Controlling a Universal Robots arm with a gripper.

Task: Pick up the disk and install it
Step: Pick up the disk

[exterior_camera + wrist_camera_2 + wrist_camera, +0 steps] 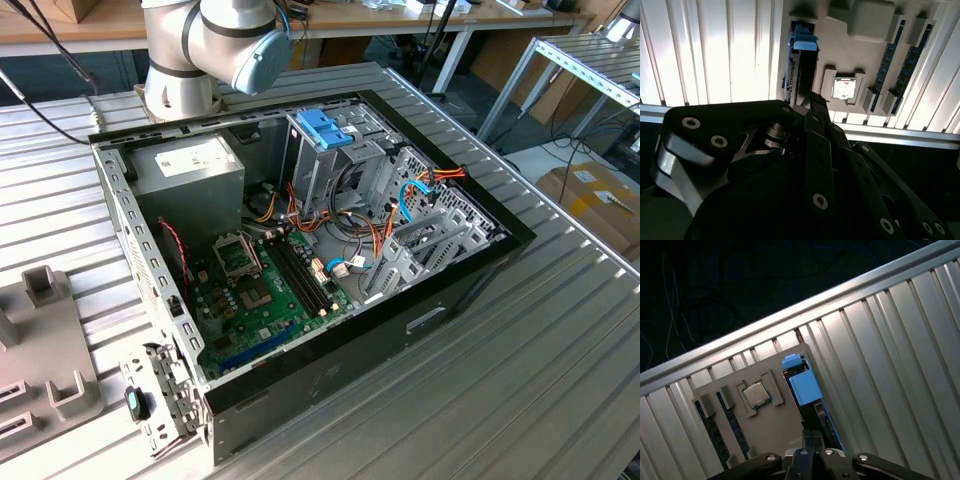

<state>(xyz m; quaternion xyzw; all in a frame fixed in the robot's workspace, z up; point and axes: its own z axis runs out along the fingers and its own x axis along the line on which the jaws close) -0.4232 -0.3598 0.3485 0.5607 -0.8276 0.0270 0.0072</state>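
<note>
At the edge of the ribbed desk (900, 340), a grey tray (775, 425) carries the disk (804, 385), which stands on edge in a slot along one side of the tray, its light-blue rail showing. A processor chip (756, 394) sits in the next pocket. In both wrist views the gripper (812, 436) hangs above the disk without touching it, its fingers drawn together and holding nothing. In the exterior view an open computer case (460, 290) lies mid-desk.

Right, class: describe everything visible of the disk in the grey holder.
The disk stands on edge in a slot of the grey holder on the ribbed metal table. A light-blue plastic carrier caps the end away from the gripper; the rest looks thin and dark. The gripper sits at its other end; contact can't be judged.
</note>
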